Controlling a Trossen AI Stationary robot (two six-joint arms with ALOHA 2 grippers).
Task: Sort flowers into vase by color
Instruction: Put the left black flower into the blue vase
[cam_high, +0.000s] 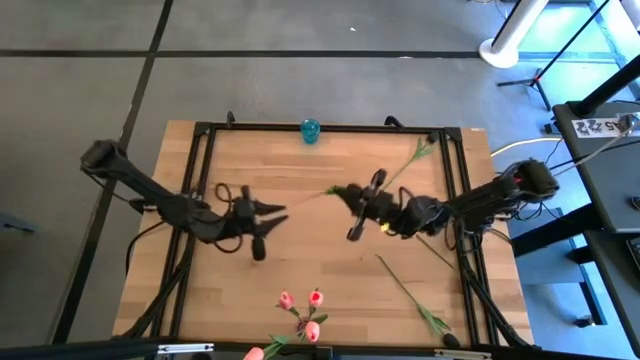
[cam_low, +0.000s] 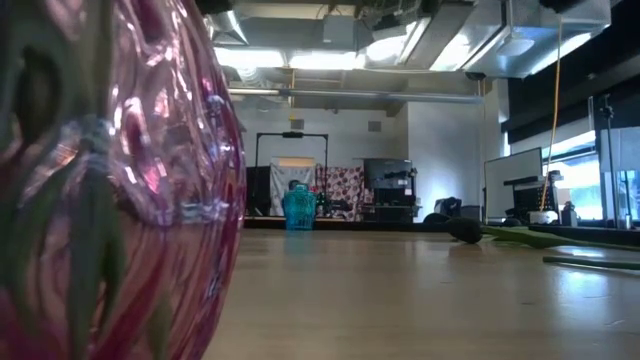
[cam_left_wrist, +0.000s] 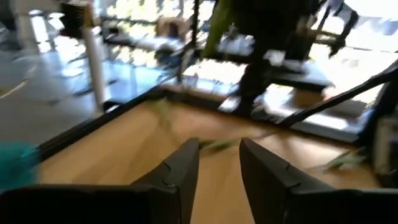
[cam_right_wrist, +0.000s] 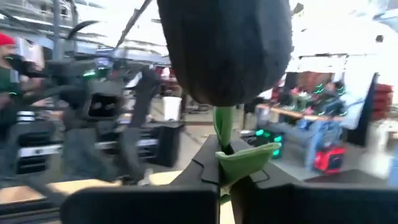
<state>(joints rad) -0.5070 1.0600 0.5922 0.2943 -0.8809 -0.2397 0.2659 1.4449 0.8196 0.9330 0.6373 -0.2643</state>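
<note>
My right gripper is over the table's middle, shut on a dark-headed flower whose head fills the right wrist view above the fingers. A thin green stem runs from it toward my left gripper. My left gripper is open, left of centre, its fingers pointing at the right gripper; its fingers touch nothing. Another green stem lies flat on the table at near right. Pink flowers stand in the pink glass vase at the near edge. A teal vase stands at the far edge. My right gripper pinches the flower's green stem just below the dark head, between its two fingers. A small leaf sits at the fingertips. The head is on the wrist camera's side of the fingers. The rest of the stem is hidden behind the fingers in the wrist view.
In the low view a dark flower head lies on the table at the right with its stem running right, and another stem lies nearer. A black frame borders the table. Bare wood lies between the arms and the pink flowers.
</note>
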